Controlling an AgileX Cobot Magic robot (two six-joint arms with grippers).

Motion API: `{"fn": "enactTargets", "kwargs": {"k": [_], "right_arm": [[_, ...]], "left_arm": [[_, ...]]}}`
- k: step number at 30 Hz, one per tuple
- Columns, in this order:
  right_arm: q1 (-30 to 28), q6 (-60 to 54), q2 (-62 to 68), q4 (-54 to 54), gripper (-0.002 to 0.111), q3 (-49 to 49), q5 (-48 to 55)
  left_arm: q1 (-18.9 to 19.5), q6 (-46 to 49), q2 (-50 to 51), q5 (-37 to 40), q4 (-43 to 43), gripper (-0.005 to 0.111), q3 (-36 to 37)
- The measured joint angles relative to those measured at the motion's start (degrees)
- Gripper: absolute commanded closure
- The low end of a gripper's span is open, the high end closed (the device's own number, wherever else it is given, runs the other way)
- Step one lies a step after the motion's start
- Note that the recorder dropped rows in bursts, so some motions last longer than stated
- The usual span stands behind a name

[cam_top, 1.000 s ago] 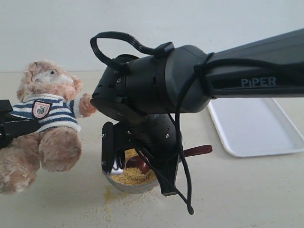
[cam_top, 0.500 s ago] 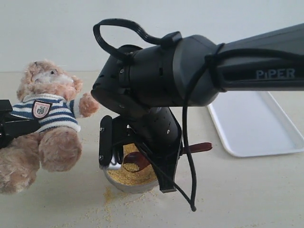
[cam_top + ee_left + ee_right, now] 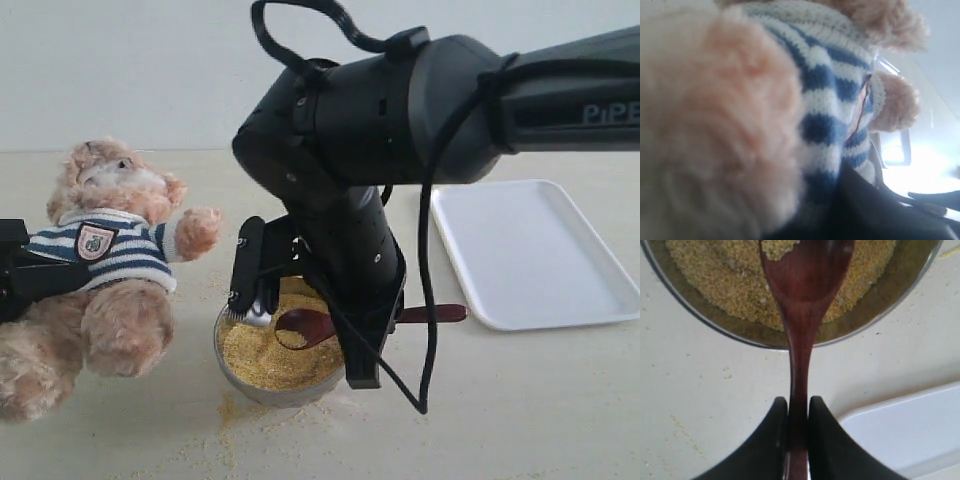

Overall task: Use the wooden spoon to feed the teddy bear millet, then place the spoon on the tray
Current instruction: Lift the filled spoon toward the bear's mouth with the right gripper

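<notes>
Our right gripper (image 3: 797,407) pinches the thin end of the spoon (image 3: 805,285). The spoon's round end is just over the millet (image 3: 715,275) in the bowl (image 3: 715,325), with a small heap of it on it. Our left gripper (image 3: 38,272) hugs the bear (image 3: 110,250) round its middle, just beside the bowl, and the tray (image 3: 540,250) lies on the bowl's other side. We think the scoop is done, so we should keep lifting the spoon flat and slow so nothing spills on the tabletop (image 3: 520,410), and aim for the bear's mouth.
</notes>
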Motion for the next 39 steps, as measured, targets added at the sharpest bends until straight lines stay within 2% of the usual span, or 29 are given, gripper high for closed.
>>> {"fn": "enactTargets", "kwargs": {"k": [7, 13, 24, 28, 39], "right_arm": [[-2.5, -1.1, -1.9, 4.9, 0.109, 0.0, 0.3], [-2.5, -1.4, -2.7, 8.6, 0.109, 0.0, 0.4], [-2.6, -1.6, -3.1, 7.5, 0.109, 0.0, 0.4], [-2.6, -1.5, -4.2, 3.7, 0.109, 0.0, 0.4], [-2.6, -0.5, -5.0, 3.5, 0.109, -5.7, 0.5]], "left_arm": [[0.0, -2.9, 0.0, 6.8, 4.7, 0.102, 0.0], [0.0, -5.6, 0.0, 7.1, 9.8, 0.102, 0.1], [0.0, -5.3, 0.0, 7.2, 11.2, 0.102, 0.1], [0.0, -6.1, 0.0, 6.5, 11.4, 0.102, 1.5], [0.0, -6.9, 0.0, 5.8, 11.4, 0.102, 6.6]]}}
